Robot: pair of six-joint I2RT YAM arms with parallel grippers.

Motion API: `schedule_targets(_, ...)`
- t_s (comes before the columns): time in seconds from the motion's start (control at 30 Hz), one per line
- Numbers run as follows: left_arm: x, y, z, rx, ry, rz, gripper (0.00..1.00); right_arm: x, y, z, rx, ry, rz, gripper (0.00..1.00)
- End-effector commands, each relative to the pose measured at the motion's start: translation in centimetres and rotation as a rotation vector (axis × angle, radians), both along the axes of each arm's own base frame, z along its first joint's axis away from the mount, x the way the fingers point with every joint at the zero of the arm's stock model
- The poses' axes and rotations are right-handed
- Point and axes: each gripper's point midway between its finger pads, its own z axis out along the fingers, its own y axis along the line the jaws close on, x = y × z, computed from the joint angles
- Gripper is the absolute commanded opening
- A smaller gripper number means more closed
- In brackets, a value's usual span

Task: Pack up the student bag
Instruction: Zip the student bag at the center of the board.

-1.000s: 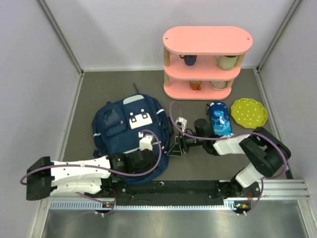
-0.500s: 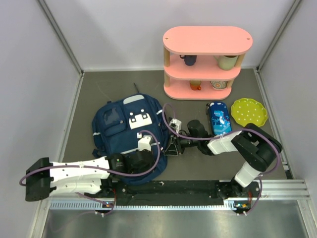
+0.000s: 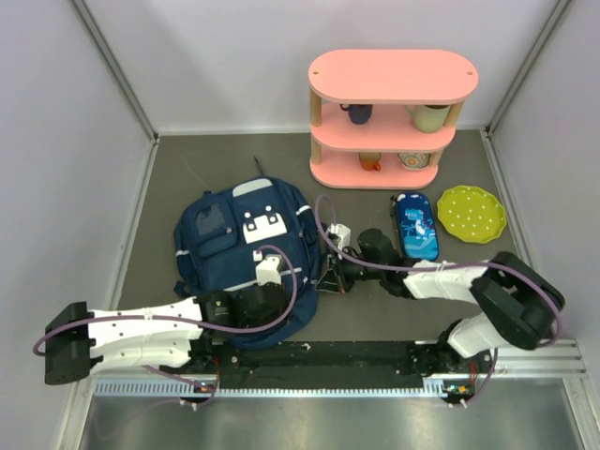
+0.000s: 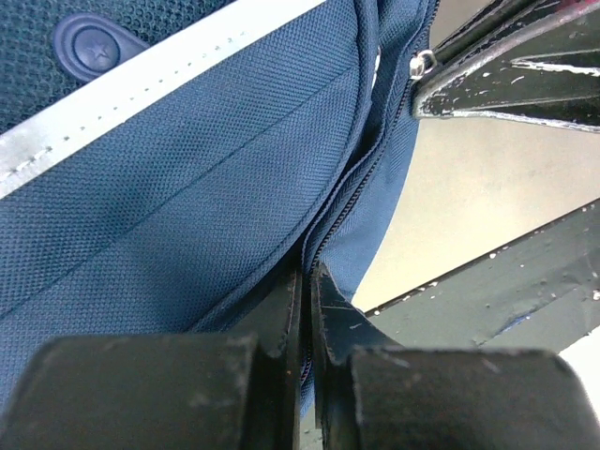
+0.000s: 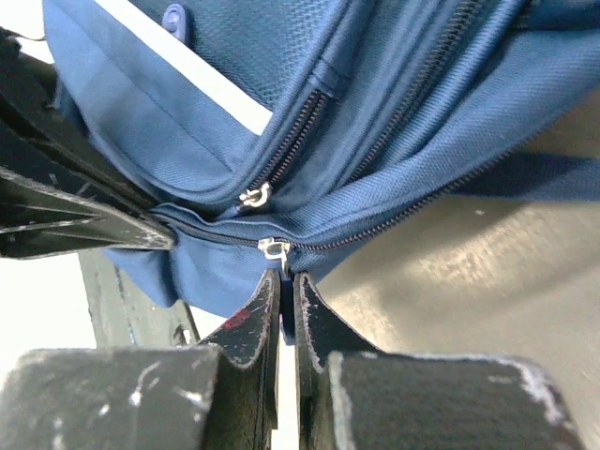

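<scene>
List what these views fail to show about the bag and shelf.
- Student bag inside: every view, its fabric covers it.
- Shelf cups: top view, boards cover most of each.
- Zip pull tab: top view, too small to make out.
- Pencil case print: top view, too small.

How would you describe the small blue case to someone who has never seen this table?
Find the pink shelf at the back. In front of its right end lies a yellow-green dotted plate; the small blue case lies just left of it. It is oblong, bright blue with a printed picture, far smaller than the navy student bag.
</scene>
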Motion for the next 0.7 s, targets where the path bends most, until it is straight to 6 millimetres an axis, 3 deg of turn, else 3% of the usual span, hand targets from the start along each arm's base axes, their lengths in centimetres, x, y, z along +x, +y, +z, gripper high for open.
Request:
schedule_targets(0.0, -0.6, 3.3, -1.8, 0.116, 0.031, 0.030, 0.00, 5.2, -2.1, 2.2, -0.075, -0.193, -0.253, 0.00)
schedule_targets(0.13, -1.6, 4.1, -1.8, 0.101, 0.061, 0.011, 0.00, 7.7, -3.0, 2.3, -0.137, -0.231, -0.376, 0.00)
schedule_targets(0.47, -3.1, 6.7, -1.3, 0.009, 0.104, 0.068, 0.00, 13.2, -2.4, 2.6, -0.127, -0.240, -0.532, 0.00)
schedule_targets(0.67, -3.1, 7.3, -0.8, -0.060, 0.091, 0.097, 0.00, 14.5, -2.0, 2.3, -0.111, -0.204, -0.578, 0.00)
